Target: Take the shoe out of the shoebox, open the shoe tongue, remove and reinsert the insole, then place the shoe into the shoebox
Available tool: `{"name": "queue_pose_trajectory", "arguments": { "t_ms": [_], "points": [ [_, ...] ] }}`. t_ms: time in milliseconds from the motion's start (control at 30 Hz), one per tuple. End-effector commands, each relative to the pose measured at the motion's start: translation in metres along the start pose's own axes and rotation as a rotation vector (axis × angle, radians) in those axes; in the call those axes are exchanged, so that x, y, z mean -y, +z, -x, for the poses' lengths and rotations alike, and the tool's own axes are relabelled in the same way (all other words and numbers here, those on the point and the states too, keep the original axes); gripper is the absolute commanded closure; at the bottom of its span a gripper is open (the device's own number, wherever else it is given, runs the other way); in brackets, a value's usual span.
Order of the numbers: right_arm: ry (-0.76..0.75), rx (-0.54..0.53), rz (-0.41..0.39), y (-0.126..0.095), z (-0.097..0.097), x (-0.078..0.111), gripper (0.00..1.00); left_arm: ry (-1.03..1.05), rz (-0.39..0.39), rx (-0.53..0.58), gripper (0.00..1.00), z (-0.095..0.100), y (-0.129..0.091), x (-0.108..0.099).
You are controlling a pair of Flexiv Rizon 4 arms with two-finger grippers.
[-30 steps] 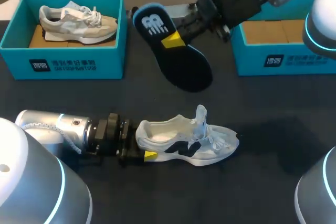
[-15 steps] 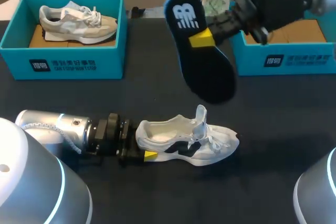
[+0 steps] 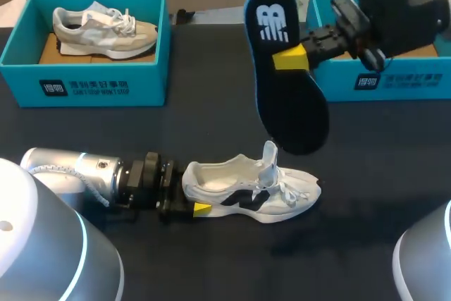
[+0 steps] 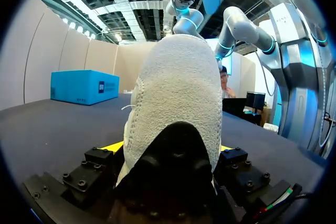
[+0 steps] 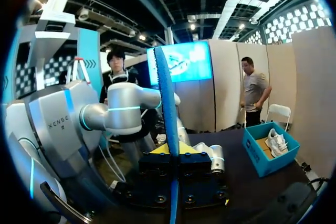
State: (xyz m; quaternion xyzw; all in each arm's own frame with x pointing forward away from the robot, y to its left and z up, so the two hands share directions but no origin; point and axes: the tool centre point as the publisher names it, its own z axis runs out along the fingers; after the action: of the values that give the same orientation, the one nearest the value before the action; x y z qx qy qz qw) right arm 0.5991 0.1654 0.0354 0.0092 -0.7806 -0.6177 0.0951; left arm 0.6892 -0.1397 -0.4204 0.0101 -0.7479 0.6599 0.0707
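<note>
A white shoe with a dark side logo (image 3: 250,188) lies on its sole on the black table, toe to the right, tongue raised. My left gripper (image 3: 189,189) grips its heel from both sides; in the left wrist view the grey heel (image 4: 178,93) fills the gap between the yellow tips. A dark insole with a blue rim (image 3: 285,96) hangs in the air above the shoe, heel end up. My right gripper (image 3: 292,58) is shut on its edge. The right wrist view shows the insole (image 5: 167,103) edge-on between that gripper's (image 5: 173,153) closed fingers.
A teal shoebox (image 3: 394,82) stands at the back right behind my right arm. Another teal box (image 3: 84,86) at the back left holds a beige shoe (image 3: 102,29). Bare black table (image 3: 394,174) lies to the right of the white shoe.
My right arm has carried the insole to the right and up, turning it more upright over the shoe. The left arm and the shoe have stayed still.
</note>
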Motion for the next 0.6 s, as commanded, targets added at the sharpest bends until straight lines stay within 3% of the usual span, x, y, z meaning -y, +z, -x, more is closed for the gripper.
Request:
{"name": "queue_pose_trajectory", "arguments": {
  "t_ms": [33, 600],
  "points": [
    [0.004, 0.025, 0.043, -0.0104, -0.0152, 0.0054, 1.00, 0.000, 0.000, 0.001, 1.00, -0.0001, 0.0009, -0.0002],
    [0.049, 0.038, 0.059, -0.0150, -0.0233, 0.0000, 1.00, 0.000, 0.000, 0.001, 1.00, -0.0001, 0.0009, -0.0002]
  ]
}}
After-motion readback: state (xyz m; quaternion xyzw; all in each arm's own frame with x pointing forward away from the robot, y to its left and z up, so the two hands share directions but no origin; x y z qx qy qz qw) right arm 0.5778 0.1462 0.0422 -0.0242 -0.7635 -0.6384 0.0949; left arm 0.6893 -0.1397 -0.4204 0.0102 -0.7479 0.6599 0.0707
